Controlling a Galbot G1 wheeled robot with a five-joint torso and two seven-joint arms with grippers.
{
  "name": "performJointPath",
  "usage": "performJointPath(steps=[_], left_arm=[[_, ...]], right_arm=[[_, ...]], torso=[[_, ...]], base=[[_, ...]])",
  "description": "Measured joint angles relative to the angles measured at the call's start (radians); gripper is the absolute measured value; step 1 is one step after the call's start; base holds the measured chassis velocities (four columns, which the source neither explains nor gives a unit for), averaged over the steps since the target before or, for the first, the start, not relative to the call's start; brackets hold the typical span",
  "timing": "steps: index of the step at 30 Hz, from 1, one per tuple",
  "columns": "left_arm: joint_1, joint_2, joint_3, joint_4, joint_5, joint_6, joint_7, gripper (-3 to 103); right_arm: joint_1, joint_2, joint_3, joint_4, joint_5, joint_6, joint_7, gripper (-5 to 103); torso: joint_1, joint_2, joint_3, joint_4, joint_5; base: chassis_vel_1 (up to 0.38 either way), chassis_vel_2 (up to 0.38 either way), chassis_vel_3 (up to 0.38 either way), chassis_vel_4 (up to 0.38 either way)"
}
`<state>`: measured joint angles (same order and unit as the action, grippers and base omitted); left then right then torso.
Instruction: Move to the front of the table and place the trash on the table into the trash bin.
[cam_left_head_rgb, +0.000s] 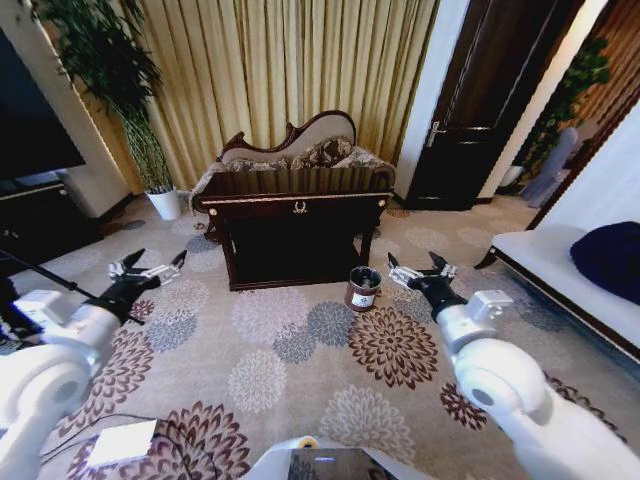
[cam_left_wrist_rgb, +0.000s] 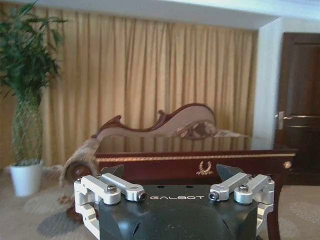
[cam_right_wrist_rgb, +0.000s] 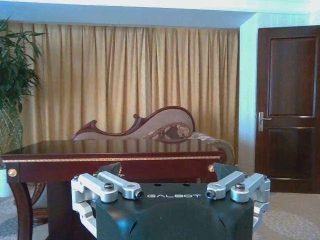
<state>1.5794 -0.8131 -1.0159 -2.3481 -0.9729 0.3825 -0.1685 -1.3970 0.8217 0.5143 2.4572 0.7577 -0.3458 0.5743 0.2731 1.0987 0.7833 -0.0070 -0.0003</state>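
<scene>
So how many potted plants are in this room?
2 that I can see. A tall plant in a white pot stands left of the table, by the curtain. A second plant stands far right, past the dark door. Others may be out of sight.

Pleated gold curtains (cam_left_head_rgb: 290, 70) span twelve o'clock above a carved-back patterned sofa (cam_left_head_rgb: 300, 150). A dark wooden door (cam_left_head_rgb: 490, 100) stands at two o'clock; beige floral-medallion carpet (cam_left_head_rgb: 300, 350) covers the floor.

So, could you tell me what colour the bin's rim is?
Metallic silver, above a brown body; the bin shows best in the head view.
</scene>
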Motion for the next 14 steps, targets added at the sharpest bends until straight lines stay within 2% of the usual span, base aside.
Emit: performJointPath(steps=[1,3,6,11,14], left_arm=[[0.0,0.0,0.0,0.0,0.0,0.0,0.0,100],[-0.042,-0.016,0.018,0.001,-0.004,0.033,-0.041,100],[-0.053,-0.03,0.021,0.002,-0.004,0.047,-0.048,100],[-0.051,-0.051,0.022,-0.008,0.005,0.051,-0.034,100],[-0.051,-0.061,0.018,0.0,0.021,0.049,0.006,100]], right_arm=[[0.0,0.0,0.0,0.0,0.0,0.0,0.0,100],[-0.014,0.005,0.01,-0.003,-0.004,0.0,0.002,100],[-0.04,0.007,0.019,0.011,0.008,-0.007,0.012,100],[-0.064,0.016,0.02,0.026,0.009,-0.01,0.007,100],[-0.075,0.014,0.021,0.032,0.009,-0.007,-0.012,100]], torso=[[0.0,0.0,0.0,0.0,0.0],[0.0,0.0,0.0,-0.0002,0.0003],[0.0,0.0,0.0,-0.0002,0.0004],[0.0,0.0,0.0,0.0,0.0003],[0.0,0.0,0.0,0.0001,0.0003]], base=[[0.0,0.0,0.0,0.0],[0.0,0.0,0.0,0.0],[0.0,0.0,0.0,0.0],[0.0,0.0,0.0,0.0],[0.0,0.0,0.0,0.0]])
